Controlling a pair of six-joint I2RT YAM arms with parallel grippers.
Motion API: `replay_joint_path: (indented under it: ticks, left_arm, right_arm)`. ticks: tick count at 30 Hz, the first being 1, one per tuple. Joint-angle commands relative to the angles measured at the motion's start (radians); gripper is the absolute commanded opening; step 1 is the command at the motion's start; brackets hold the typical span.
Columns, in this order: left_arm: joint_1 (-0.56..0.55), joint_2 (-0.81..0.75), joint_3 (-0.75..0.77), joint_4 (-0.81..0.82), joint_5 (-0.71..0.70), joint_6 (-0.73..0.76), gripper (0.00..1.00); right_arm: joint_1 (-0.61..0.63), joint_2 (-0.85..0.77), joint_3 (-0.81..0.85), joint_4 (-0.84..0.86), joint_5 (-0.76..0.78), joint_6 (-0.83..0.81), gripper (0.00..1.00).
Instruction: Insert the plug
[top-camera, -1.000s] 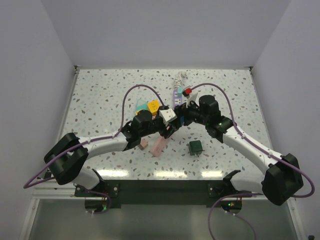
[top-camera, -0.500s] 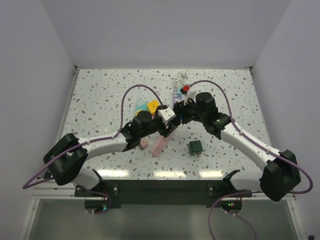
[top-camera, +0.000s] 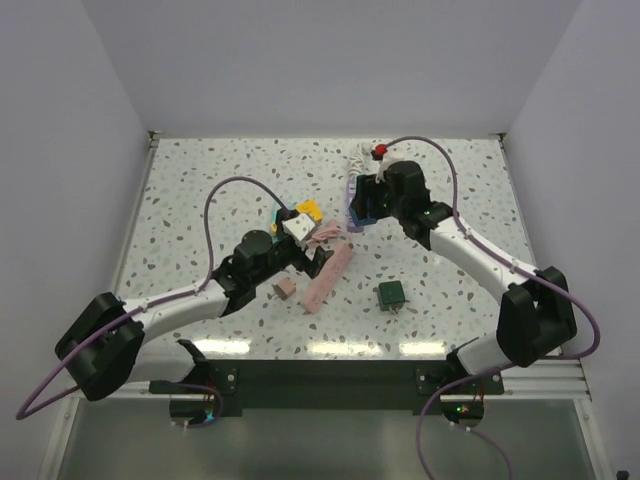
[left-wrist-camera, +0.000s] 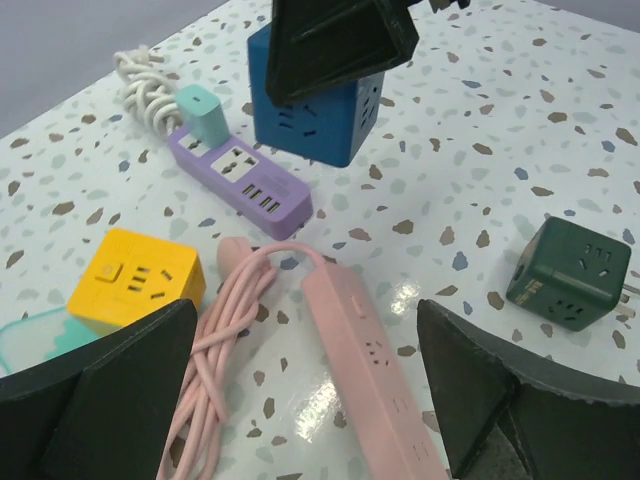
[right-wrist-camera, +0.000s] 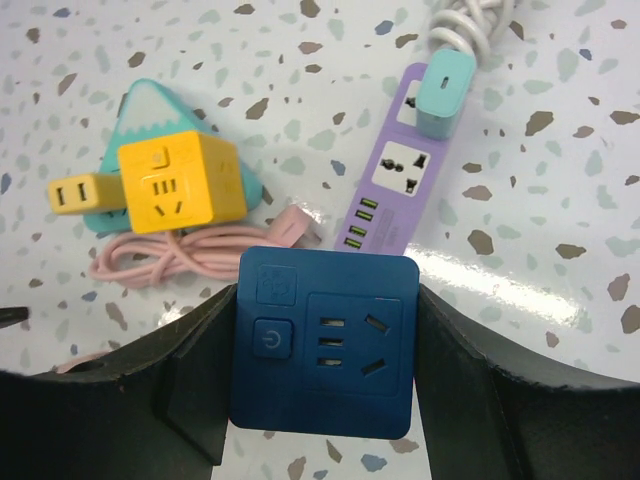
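The right gripper (right-wrist-camera: 322, 320) pinches a blue socket cube (right-wrist-camera: 340, 380), one finger pressed against each side of it, its socket face and power button turned up toward the wrist camera. The cube hangs toward the far side of the speckled table (top-camera: 200, 190), right of centre, just beside the near end of a purple power strip (right-wrist-camera: 395, 190). The cube is held clear of the table. A teal plug (right-wrist-camera: 445, 92) stands in the far end of that strip, next to a coiled white cord (right-wrist-camera: 470, 20).

The left gripper (left-wrist-camera: 305, 370) is spread wide with nothing between its fingers. It hangs over a pink power strip (left-wrist-camera: 370, 380) and its bundled pink cord (left-wrist-camera: 225, 350). A yellow cube (left-wrist-camera: 135, 280) lies to the left of the cord. A dark green cube (left-wrist-camera: 570, 272) sits apart on the near right.
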Motion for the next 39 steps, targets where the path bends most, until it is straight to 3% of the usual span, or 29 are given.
replay_joint_path:
  ticks: [1,6,18,29,39]
  left_arm:
    - [0.031,-0.063,-0.035,0.051,-0.052,-0.063,0.97]
    - [0.060,-0.100,-0.075,0.057,-0.126,-0.133,0.98]
    - [0.070,0.047,-0.131,0.117,0.104,-0.274,0.91]
    - [0.028,0.154,-0.128,0.078,0.075,-0.308,0.81]
    - [-0.001,0.228,-0.101,0.004,-0.006,-0.306,0.47]
  right_arm:
    - [-0.004,0.046,0.076,0.064,0.059,0.004,0.00]
    - [-0.005,0.041,0.007,0.133,0.064,0.051,0.00]
    - [-0.005,-0.071,-0.122,0.175,0.079,0.098,0.00]
    - [-0.004,-0.187,-0.194,0.156,0.075,0.104,0.00]
    - [-0.002,-0.270,-0.249,0.149,0.061,0.118,0.00]
